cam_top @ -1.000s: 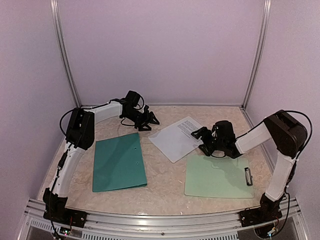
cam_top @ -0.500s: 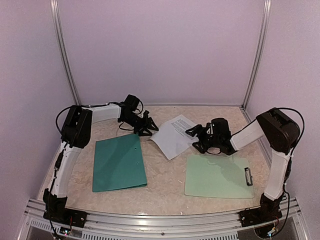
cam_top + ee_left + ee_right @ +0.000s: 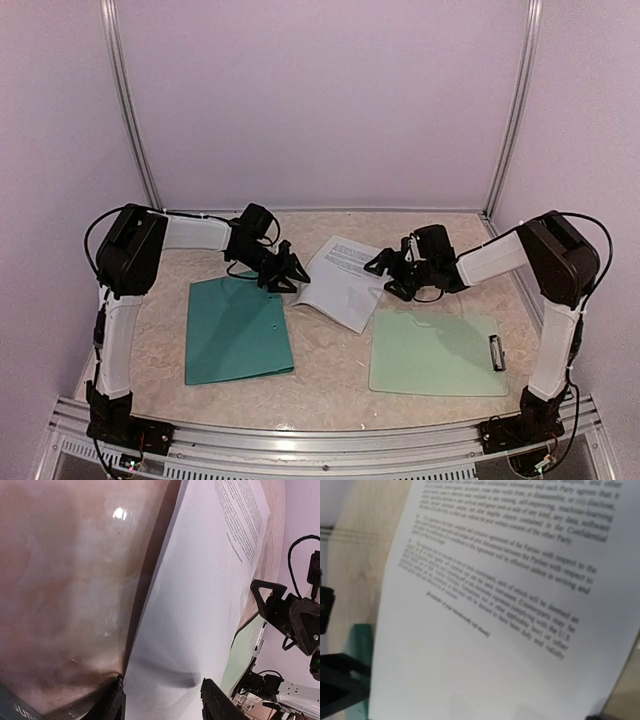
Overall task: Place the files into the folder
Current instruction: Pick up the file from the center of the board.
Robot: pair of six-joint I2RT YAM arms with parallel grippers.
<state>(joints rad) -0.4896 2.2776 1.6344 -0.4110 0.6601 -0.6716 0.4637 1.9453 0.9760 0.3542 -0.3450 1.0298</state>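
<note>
The files [image 3: 338,280] are white printed sheets lying between the two arms, their left corner close to the dark teal folder [image 3: 238,330], which lies flat and closed on the left. My left gripper [image 3: 293,272] sits at the sheets' left edge. In the left wrist view its fingers [image 3: 116,702] stand apart on the files [image 3: 200,605], with a shallow buckle in the paper between them. My right gripper [image 3: 380,275] stands open at the sheets' right edge. In the right wrist view the files [image 3: 485,630] fill the frame and hide the fingers.
A pale mint clipboard [image 3: 435,352] with a metal clip [image 3: 496,352] lies at the front right, just below the right gripper. White walls and aluminium posts close in the table on three sides. The right arm's black gripper [image 3: 285,615] shows beyond the paper.
The sheets have slid left towards the folder with the right gripper behind them. The left gripper has moved across to their left edge and its jaws have narrowed.
</note>
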